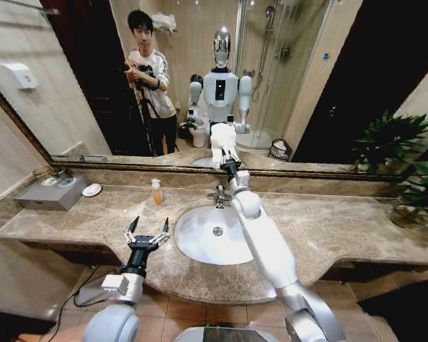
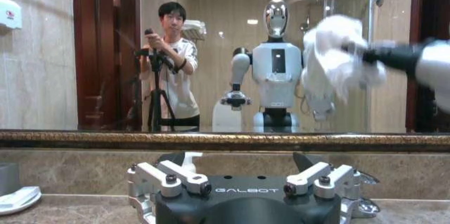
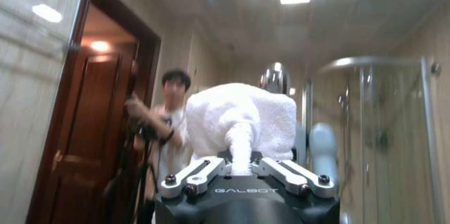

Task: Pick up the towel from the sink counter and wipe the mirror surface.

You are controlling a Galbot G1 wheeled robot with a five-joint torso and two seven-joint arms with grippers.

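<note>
A white towel (image 1: 223, 137) is pressed against the wide dark-framed mirror (image 1: 307, 85) above the faucet, and my right gripper (image 1: 227, 158) is shut on it with the arm stretched over the basin. The right wrist view has the towel (image 3: 243, 113) bunched between that right gripper's (image 3: 241, 163) fingers, right at the glass. My left gripper (image 1: 150, 222) hovers open and empty over the mottled sink counter (image 1: 328, 228), left of the basin. From the left wrist view, the open left gripper (image 2: 239, 158) faces the mirror (image 2: 84, 76), with the towel (image 2: 338, 55) up at the glass.
A white oval basin (image 1: 207, 239) and chrome faucet (image 1: 219, 196) sit mid-counter. A small soap bottle (image 1: 156, 192) stands left of the faucet. A grey tray (image 1: 53, 192) and white dish (image 1: 91, 189) are at far left, and a leafy plant (image 1: 414, 178) at far right.
</note>
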